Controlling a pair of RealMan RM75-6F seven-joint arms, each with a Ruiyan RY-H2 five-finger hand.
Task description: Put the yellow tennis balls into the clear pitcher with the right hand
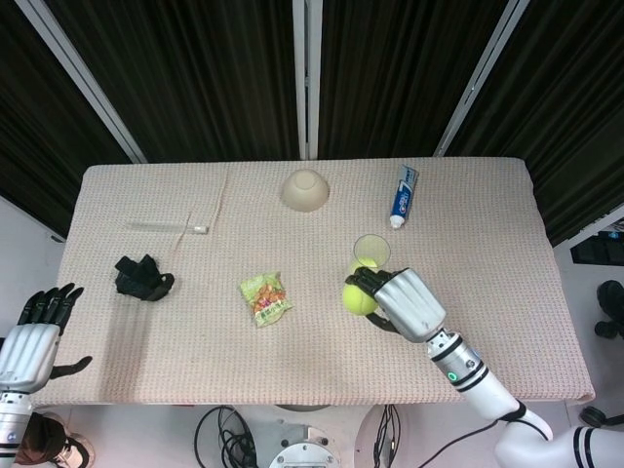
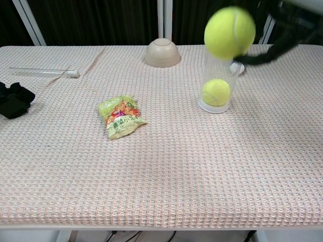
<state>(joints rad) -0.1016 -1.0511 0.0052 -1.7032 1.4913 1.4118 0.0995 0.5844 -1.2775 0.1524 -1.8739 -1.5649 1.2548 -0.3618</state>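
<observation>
Right hand (image 1: 405, 302) holds a yellow tennis ball (image 2: 229, 32) in the air, just in front of the clear pitcher (image 2: 219, 83).

The pitcher stands upright on the bench (image 2: 202, 171), long axis vertical, mouth up, a second tennis ball (image 2: 216, 93) resting at its bottom. The fingers (image 1: 366, 283) are clamped on the raised ball. The left hand (image 1: 34, 336) hangs off the bench's left edge, fingers apart, holding nothing.

Setting: robotics lab test bench. Black curtain panels on bare metal frame posts (image 1: 305, 78) back the pink waffle-weave covered table (image 1: 487, 292). Loose cables (image 1: 219, 429) trail on the floor beneath.
</observation>
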